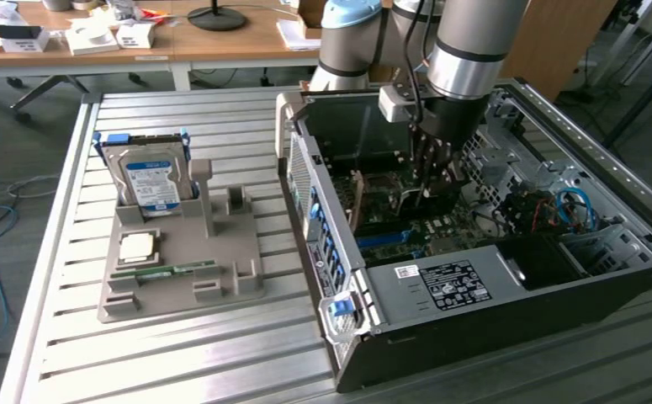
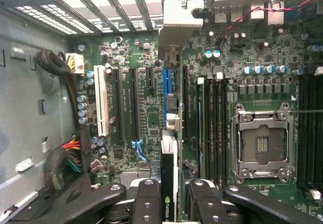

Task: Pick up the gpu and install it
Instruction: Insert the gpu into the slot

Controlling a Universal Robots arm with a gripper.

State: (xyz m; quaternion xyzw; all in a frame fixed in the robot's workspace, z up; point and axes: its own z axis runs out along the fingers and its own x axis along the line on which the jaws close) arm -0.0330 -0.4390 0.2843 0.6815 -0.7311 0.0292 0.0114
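Wrist view: the black two-fingered gripper [image 2: 174, 201] is clenched on the gpu [image 2: 168, 173], a thin dark circuit-board card with a silver metal end bracket. The card is seen edge-on, with one finger pressed to each flat face. The gpu is inside the open dark grey metal computer case [image 2: 30, 108], standing on its long edge in line with the blue plastic expansion slot [image 2: 166, 85] of the green motherboard. Its bracket end is against the case's slotted rear wall. Whether its lower edge is seated in that slot cannot be told. The square silver processor socket [image 2: 262, 146] lies well apart from the card, deeper inside the case. Exterior view: the arm reaches down into the case, which lies on its side on a slatted aluminium table [image 1: 191, 353]. On the exterior view's left of the case, apart from it, a grey moulded parts holder [image 1: 235, 269] carries an upright silver, blue-labelled hard drive [image 1: 151, 181], a square silver processor chip [image 1: 137, 246] and a narrow green memory stick [image 1: 174, 271].
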